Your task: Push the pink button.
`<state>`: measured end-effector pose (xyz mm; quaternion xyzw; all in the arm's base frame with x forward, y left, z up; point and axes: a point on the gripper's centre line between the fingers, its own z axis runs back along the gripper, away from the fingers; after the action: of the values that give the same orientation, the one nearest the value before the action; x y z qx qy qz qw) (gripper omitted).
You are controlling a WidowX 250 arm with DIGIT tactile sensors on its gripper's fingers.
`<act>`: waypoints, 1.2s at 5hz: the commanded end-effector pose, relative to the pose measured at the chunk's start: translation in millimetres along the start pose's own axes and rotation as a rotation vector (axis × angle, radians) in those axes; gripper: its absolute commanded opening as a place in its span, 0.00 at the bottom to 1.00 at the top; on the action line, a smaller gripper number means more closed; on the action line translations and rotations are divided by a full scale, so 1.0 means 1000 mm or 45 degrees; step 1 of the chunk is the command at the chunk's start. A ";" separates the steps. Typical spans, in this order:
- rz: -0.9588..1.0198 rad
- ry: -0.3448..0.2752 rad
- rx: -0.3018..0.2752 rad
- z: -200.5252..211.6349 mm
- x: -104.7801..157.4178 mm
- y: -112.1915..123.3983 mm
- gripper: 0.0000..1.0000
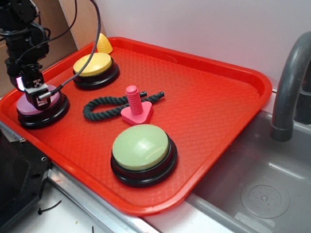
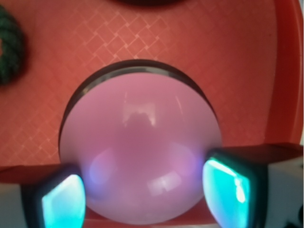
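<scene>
The claw (image 2: 142, 194) hangs open, holding nothing, fingers straddling the pink button (image 2: 140, 147), whose smooth, rigid, probably slippery dome is best pressed at its crown.

There are no words, numbers or signs to read in either picture. The buttons and the tray are plain, with nothing written on them.
</scene>
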<state>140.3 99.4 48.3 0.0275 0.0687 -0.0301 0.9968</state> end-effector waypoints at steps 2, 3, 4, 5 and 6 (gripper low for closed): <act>0.025 -0.090 0.035 0.014 0.012 0.005 1.00; 0.070 -0.105 0.054 0.028 0.011 0.008 1.00; 0.086 -0.106 0.062 0.034 0.010 0.010 1.00; 0.093 -0.119 0.068 0.043 0.010 0.010 1.00; 0.082 -0.103 0.089 0.050 0.011 0.007 1.00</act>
<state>148.4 98.5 84.3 0.0494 0.0536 0.0015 0.9973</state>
